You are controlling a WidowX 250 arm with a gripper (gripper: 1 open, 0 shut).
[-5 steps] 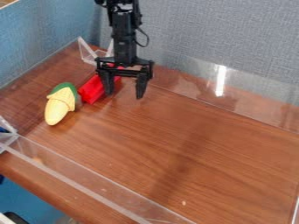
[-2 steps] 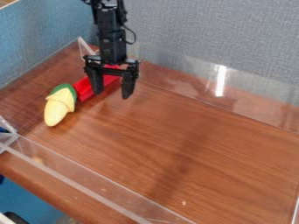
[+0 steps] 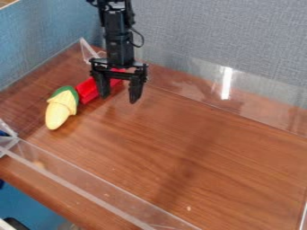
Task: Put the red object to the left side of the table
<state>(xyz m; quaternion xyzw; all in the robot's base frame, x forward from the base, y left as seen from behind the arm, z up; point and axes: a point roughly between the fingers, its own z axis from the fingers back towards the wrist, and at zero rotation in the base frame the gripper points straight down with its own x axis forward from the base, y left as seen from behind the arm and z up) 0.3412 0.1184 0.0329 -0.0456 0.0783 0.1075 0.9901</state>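
Observation:
The red object (image 3: 92,90) is a bright red bar lying on the table (image 3: 192,153) at the back left, partly hidden behind my gripper. Its near end touches the yellow corn-like toy (image 3: 60,109). My gripper (image 3: 118,93) hangs from the black arm with both fingers pointing down and spread wide. Its left finger (image 3: 103,88) stands in front of the bar's middle; the right finger is over bare wood. Nothing is held between the fingers.
Low clear acrylic walls (image 3: 228,85) border the tabletop on all sides. A blue-grey fabric wall (image 3: 228,31) rises behind. Bare wood stretches across the middle and right of the table.
The gripper first shifted left over the red bar, then came back slightly right. It stays open. The red bar has shifted a little left; the yellow toy has hardly moved.

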